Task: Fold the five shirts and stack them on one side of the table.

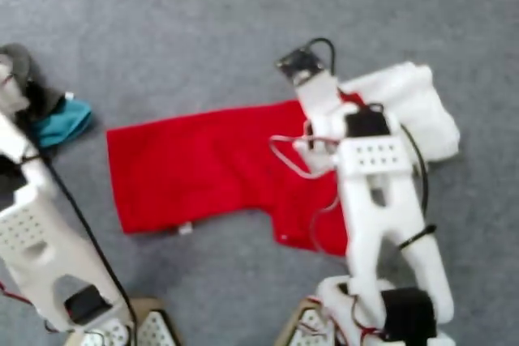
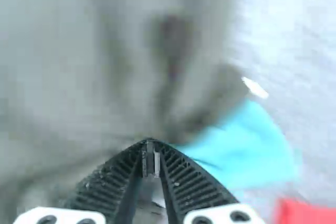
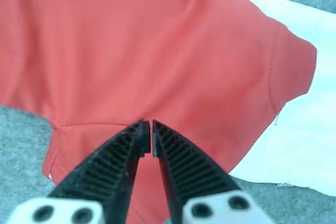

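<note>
- High view is showing the grey, felt-like table cover (image 1: 203, 46) running across the whole scene, with the white left arm (image 1: 32, 224) standing over its left edge.
- Left wrist view is showing the left gripper (image 2: 150, 153) with its black ribbed fingers pressed together at the tips. It is hanging just above a crumpled dark grey shirt (image 2: 105, 66), and I cannot tell whether any cloth is caught between them.
- A bunched teal-blue shirt (image 1: 65, 123) is lying right against the dark grey one at the table's left edge. It is also appearing just beside the left fingers (image 2: 247, 148).
- A bright red short-sleeved shirt (image 1: 203, 168) is lying folded in half lengthwise in the middle of the table, apart from the teal one. A small corner of it is peeking into the left wrist view (image 2: 304, 213).
- The white right arm (image 1: 377, 192) is reaching out over the red shirt's right-hand part.
- Right wrist view is showing the right gripper (image 3: 151, 132) with its fingers drawn nearly together, only a thin slit parting the tips. It is pointing down at the red cloth (image 3: 131, 51) near a stitched hem, and I cannot tell whether it is pinching the cloth.
- A rumpled white shirt (image 1: 413, 103) is lying at the far right, partly under the red shirt's sleeve (image 3: 310, 114).
</note>
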